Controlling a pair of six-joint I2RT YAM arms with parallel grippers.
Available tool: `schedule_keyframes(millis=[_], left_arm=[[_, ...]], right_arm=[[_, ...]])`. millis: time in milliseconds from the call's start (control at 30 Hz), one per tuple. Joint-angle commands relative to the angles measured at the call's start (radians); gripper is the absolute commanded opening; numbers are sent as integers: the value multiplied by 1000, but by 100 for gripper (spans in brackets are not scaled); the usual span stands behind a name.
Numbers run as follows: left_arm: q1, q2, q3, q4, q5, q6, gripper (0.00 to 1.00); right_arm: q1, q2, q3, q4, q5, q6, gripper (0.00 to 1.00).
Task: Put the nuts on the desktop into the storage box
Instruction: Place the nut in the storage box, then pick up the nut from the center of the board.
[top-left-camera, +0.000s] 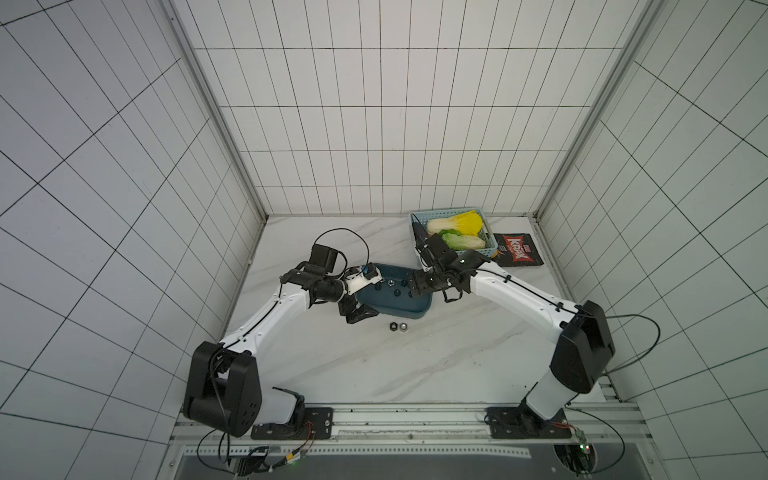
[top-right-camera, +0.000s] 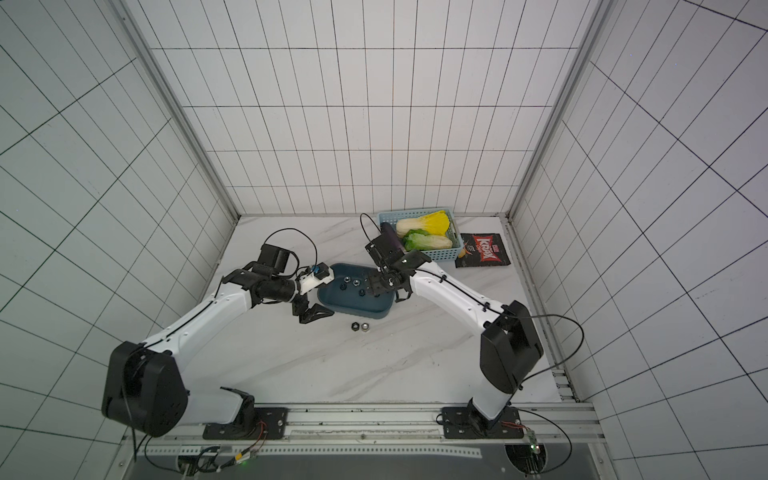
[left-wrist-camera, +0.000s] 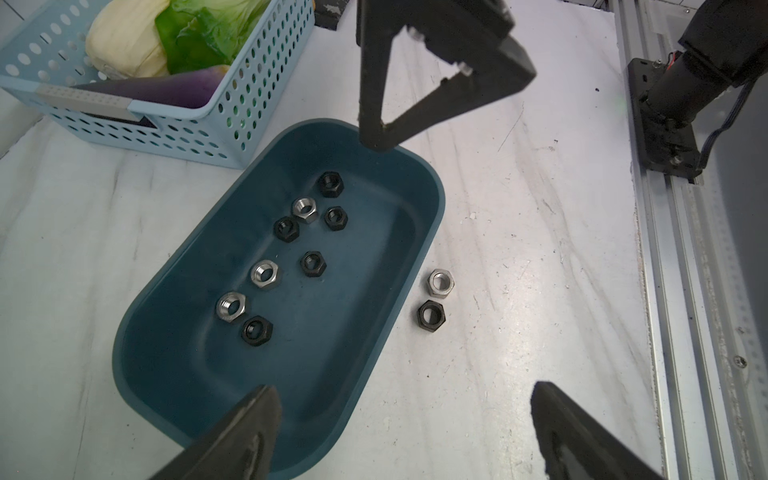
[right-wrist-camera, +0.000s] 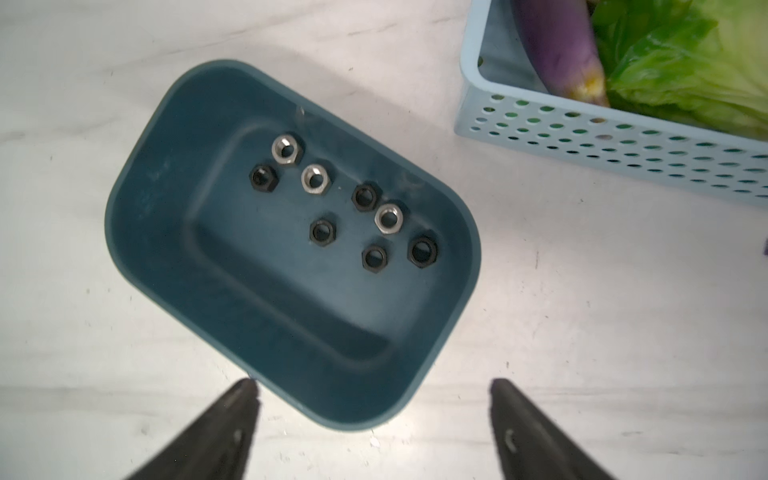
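The dark teal storage box lies mid-desktop with several black and silver nuts on its floor. Two nuts remain on the white desktop just in front of the box: a black one and a silver one, side by side, also clear in the left wrist view, silver and black. My left gripper hangs open at the box's front left corner, holding nothing. Over the box's right end my right gripper is open and empty.
A light blue perforated basket with cabbage and an eggplant stands behind the box at the back right. A dark snack packet lies to its right. A metal rail borders the desktop's front edge.
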Motion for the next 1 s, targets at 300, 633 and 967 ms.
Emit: schedule_keyframes(millis=[300,633,967], left_arm=[[-176,31,7,-5,-112,39,98],[-332,103,-4,-17,-262,154,95],[-396,201,13,-2,-377,174,90]], right_arm=[[35,-460,-372,58,-62,-98,100],[73,-823,-743,259,-207,-207,100],[105,-1059,-1049,487,-329,-327,100]])
